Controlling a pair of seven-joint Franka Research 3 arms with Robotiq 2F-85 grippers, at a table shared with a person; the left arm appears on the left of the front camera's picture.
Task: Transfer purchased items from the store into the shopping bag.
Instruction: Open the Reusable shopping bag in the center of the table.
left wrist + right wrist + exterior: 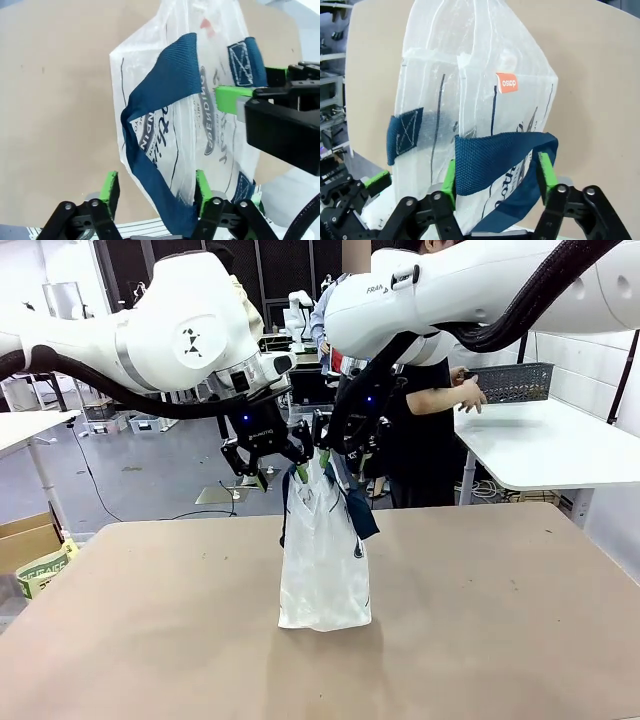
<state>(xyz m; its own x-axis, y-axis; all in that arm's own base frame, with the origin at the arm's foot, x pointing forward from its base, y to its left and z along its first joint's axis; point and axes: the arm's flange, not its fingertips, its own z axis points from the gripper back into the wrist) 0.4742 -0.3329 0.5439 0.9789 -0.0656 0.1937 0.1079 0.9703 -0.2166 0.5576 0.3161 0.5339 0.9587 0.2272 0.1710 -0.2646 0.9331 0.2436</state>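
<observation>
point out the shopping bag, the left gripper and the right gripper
shopping bag [325,575], front view, middle of front panel
left gripper [155,187], left wrist view, midway between its fingertips
right gripper [497,177], right wrist view, midway between its fingertips

The shopping bag stands at the centre of the table. At its 11 o'clock is the left gripper and at its 1 o'clock the right gripper, with a strap handle between each one's fingers. Behind the table, at 1 o'clock, a person stands beside a second table bearing a basket.
</observation>
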